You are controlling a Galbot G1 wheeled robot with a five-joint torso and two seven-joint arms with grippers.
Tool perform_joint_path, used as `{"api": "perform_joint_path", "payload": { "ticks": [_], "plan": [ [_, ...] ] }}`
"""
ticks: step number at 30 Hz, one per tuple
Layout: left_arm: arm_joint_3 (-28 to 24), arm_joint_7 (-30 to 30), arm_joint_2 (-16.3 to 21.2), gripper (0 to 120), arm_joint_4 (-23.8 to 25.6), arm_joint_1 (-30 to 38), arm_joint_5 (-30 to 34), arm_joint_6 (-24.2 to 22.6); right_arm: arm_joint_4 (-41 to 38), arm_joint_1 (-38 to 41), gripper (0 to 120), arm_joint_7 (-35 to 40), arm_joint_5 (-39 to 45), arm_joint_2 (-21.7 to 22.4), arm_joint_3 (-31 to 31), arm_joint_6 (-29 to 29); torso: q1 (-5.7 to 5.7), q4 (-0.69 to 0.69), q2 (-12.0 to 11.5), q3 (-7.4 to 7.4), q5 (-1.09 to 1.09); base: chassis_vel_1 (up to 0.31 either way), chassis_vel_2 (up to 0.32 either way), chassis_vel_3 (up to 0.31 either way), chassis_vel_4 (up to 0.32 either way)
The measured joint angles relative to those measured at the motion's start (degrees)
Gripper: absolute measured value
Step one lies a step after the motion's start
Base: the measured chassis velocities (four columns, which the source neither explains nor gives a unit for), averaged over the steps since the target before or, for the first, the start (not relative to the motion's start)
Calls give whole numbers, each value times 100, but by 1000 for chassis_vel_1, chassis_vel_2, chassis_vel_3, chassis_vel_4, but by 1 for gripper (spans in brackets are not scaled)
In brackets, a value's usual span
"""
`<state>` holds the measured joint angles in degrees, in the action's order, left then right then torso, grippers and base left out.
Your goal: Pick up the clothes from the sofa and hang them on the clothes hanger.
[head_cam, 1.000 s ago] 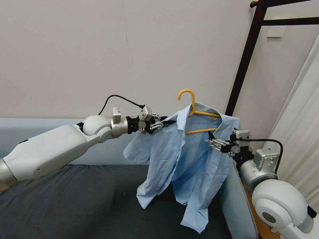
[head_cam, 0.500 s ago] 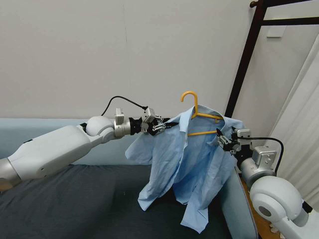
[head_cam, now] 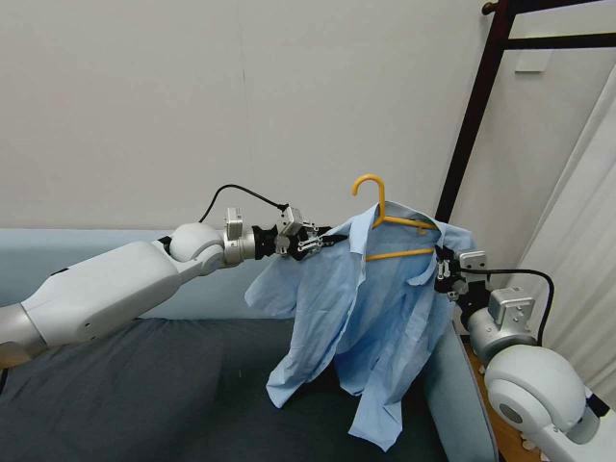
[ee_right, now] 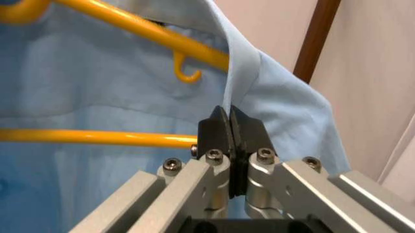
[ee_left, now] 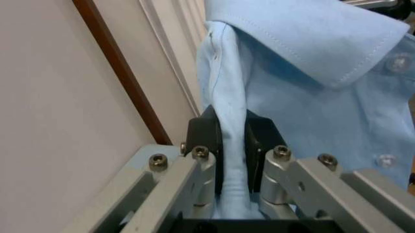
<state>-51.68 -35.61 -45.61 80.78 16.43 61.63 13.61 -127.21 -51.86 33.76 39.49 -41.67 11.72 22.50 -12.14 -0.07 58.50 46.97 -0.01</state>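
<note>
Up in mid-air, the light blue shirt [head_cam: 371, 318] hangs spread out, draped over a yellow hanger [head_cam: 395, 254] whose hook is free of any rail. The left gripper [head_cam: 313, 241] is clamped on a fold at one shoulder; the right gripper [head_cam: 445, 272] is pinched tight on the fabric edge at the other. Below lies the sofa [head_cam: 115, 385], so the pickup looks done. What remains, I judge, is hooking the hanger onto the dark wooden rack [head_cam: 472, 115] to the right.

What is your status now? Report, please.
Left gripper shut on blue shirt. Right gripper shut on blue shirt. Shirt hangs on yellow hanger. Nothing between it and dark rack.
</note>
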Motion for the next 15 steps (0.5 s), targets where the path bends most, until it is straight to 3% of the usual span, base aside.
{"api": "perform_joint_path", "payload": {
  "ticks": [6, 15],
  "plan": [
    [-1, 5, -4, 7, -1, 0, -4, 0, -93, -44, 0, -136, -31, 49, 23, -106, 0, 1, 0, 0, 0, 0, 0, 0, 0],
    [-40, 178, -163, 7, 106, 44, 126, -32, -634, -333, 0, -1062, -509, 319, -31, -518, 0, -2, 0, 0, -1, 0, 0, 0, 0]
  ]
}}
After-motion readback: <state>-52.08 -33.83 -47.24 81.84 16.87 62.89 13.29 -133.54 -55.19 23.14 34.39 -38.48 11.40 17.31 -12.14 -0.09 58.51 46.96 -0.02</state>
